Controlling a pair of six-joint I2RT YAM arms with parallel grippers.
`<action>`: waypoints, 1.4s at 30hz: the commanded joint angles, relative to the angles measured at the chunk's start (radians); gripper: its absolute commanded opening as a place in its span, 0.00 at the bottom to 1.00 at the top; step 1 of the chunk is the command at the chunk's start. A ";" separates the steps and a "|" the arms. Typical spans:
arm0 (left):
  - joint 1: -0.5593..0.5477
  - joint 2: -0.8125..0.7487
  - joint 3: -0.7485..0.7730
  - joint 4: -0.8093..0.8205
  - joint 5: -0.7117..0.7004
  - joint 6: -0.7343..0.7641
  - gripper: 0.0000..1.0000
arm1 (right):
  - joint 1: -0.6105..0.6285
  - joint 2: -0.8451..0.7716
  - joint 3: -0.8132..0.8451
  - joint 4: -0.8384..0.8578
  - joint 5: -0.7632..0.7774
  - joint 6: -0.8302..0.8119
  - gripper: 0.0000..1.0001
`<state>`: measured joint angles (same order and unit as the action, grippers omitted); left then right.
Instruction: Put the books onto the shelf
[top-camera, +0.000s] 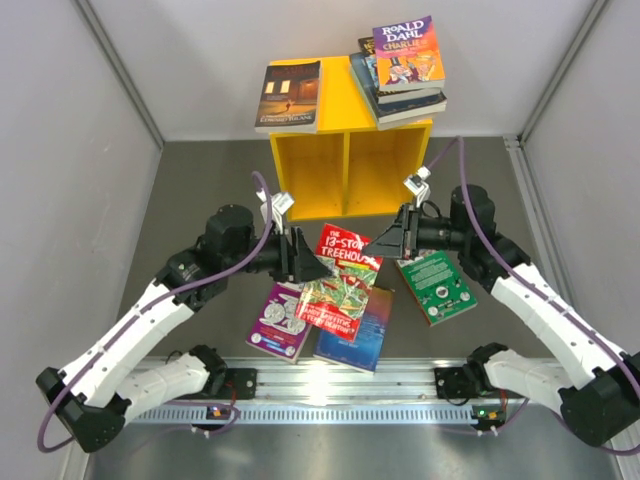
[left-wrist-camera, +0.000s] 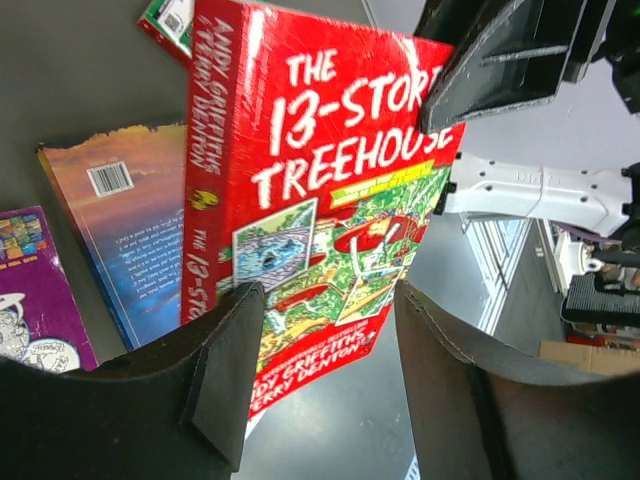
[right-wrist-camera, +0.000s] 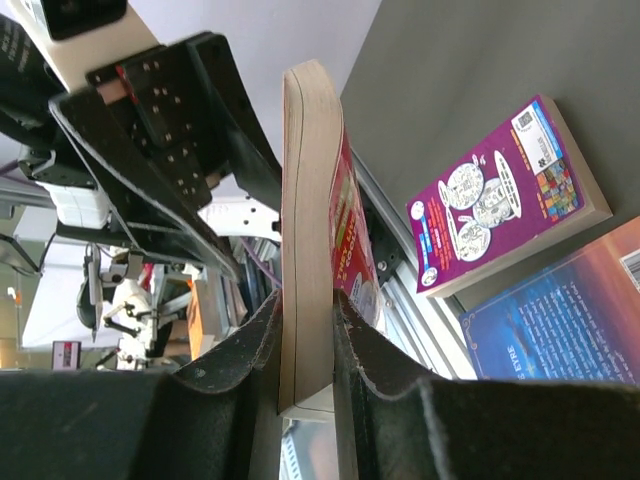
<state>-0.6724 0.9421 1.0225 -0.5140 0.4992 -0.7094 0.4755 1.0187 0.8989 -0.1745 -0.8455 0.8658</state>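
Right gripper (right-wrist-camera: 305, 322) is clamping narrowly on the red book (top-camera: 340, 280), fingers pressing both faces at one edge, and is holding it tilted above the table (top-camera: 200, 190).

Left gripper (left-wrist-camera: 330, 305) is standing fairly wide, jaws apart, facing the red cover. The book's lower part is showing between its fingers; contact cannot be told.

Below and between the two grippers, the purple book (top-camera: 280, 320) and the blue book (top-camera: 360, 335) are lying flat and close together. The green book (top-camera: 437, 287) is lying just under the right gripper's wrist.

The shelf (top-camera: 346, 170) is standing beyond both grippers, compartments facing them. A dark brown book (top-camera: 290, 95) is lying on its top left, and a stack topped by the Roald Dahl book (top-camera: 408, 52) on its top right.
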 joint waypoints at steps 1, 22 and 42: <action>-0.024 0.015 0.001 0.049 -0.036 0.017 0.59 | 0.012 0.000 0.081 0.132 -0.032 0.038 0.00; -0.029 0.061 0.071 0.049 -0.015 0.056 0.60 | 0.012 -0.008 0.014 0.263 -0.158 0.110 0.00; 0.019 0.325 0.772 -0.443 -0.286 0.310 0.00 | -0.034 0.005 0.017 0.177 -0.074 0.032 0.67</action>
<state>-0.6987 1.2110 1.5467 -0.9264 0.3546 -0.5030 0.4576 1.0687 0.8425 0.1371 -0.9283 1.0069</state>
